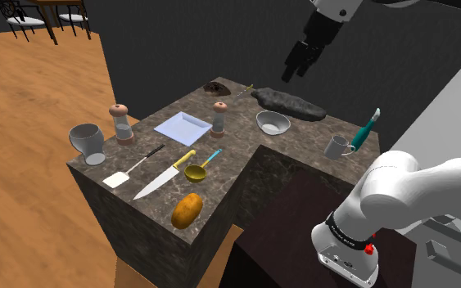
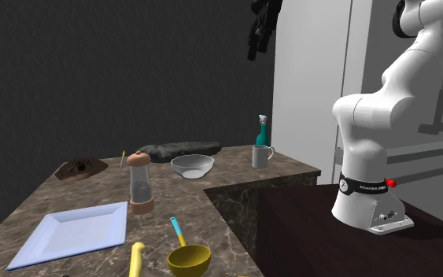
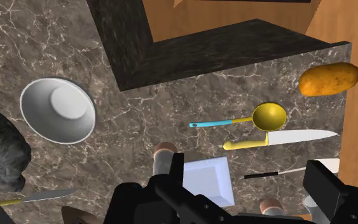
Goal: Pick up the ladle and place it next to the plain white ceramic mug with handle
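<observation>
1. The near end of the counter (image 1: 245, 146) is taken in by the shoulder view. A potato (image 1: 187, 209), a white spatula (image 1: 129, 171) and a grey jug (image 1: 87, 141) are seen there.
2. The far end is shown from the side in the second exterior view, where a teal bottle (image 2: 263, 130) stands just behind the mug (image 2: 262, 156).
3. The things are looked down on from straight above in the wrist view, so the inside of the bowl (image 3: 58, 109) is laid open there.
4. The gripper (image 1: 296, 69) is held high above the far part of the counter, over a dark lump (image 1: 290, 102). Its fingers (image 3: 173, 170) are seen standing apart, released, with nothing clasped between them.
5. The ladle (image 1: 201, 168) is laid flat on the counter, well below the gripper and nearer the front edge. It is not touched by the fingers.
6. The ladle's yellow cup is placed just beside the yellow handle of a large knife (image 1: 167, 172), and its blue handle is pointed toward the far side.
7. The ladle and the mug are set well apart (the mug is toward the shoulder view's right).
8. The inside of the bowl is seen as smooth plain white, and the ladle's cup as plain yellow. What the mug and the jug hold cannot be told.
</observation>
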Available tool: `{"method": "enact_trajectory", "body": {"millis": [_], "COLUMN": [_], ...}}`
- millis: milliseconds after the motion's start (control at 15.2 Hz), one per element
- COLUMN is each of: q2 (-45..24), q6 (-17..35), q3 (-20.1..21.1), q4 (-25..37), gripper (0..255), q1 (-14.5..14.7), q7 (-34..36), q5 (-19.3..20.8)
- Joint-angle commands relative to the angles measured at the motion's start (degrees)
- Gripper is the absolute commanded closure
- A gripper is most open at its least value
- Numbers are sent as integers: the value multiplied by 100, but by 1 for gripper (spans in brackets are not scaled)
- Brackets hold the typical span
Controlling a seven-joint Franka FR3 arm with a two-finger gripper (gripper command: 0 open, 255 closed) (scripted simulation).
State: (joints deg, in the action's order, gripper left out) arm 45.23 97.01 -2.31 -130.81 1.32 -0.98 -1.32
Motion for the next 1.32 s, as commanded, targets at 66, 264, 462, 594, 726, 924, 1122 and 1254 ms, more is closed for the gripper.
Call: {"method": "enact_trajectory", "body": {"millis": [66,264,462,594,726,924,1122,1254], "q2": [-18,-130,-333,-520,-751,-1176,-1693,-2085], "q6": [167,681,1218,1589,1971,2558,3158,3560], "q3": [82,338,605,784,969,1250,1531,1713], "q4": [-164,-606,-972,-1173,-1338,-1516,-1610,-1626], "gripper": [0,0,0,0,0,0,0,0], "q1": [-45,-173,-285,-349,-413,-512,-617,-693], "q7": [228,903,1572,2018,2460,3119,3781,4228], "q5": [-60,-253,-452,-583,-714,-898,-1051,-1124]}}
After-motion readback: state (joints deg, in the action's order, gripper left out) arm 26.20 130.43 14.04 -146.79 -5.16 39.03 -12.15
